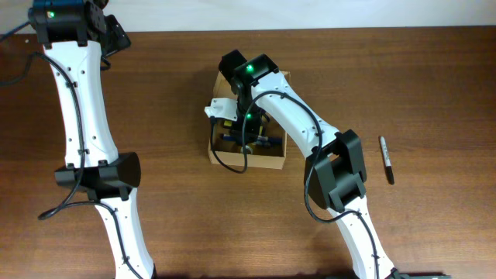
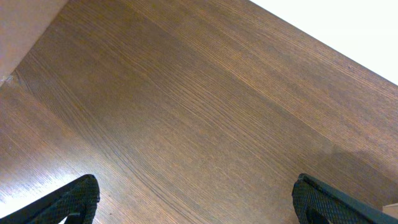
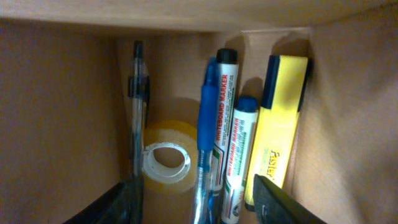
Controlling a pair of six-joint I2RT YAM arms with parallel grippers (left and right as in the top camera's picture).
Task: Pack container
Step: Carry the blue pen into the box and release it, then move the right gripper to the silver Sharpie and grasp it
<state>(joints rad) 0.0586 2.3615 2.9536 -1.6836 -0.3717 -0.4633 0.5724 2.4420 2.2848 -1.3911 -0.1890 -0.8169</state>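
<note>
The container (image 1: 248,161) is a small tan cardboard box at the table's middle, and my right arm reaches down into it. In the right wrist view its brown walls (image 3: 62,106) surround a black pen (image 3: 136,93), a clear tape roll (image 3: 166,163), a blue pen (image 3: 206,118), two whiteboard markers (image 3: 225,106) and a yellow highlighter (image 3: 281,118). My right gripper (image 3: 199,208) is open, its fingers well apart on either side of the blue pen and tape, gripping nothing. My left gripper (image 2: 196,202) is open over bare wood at the far left.
A black marker (image 1: 385,160) lies alone on the brown wooden table (image 1: 434,93) to the right of the box. The left arm (image 1: 81,101) stands along the table's left side. A pale wall edges the table's far side.
</note>
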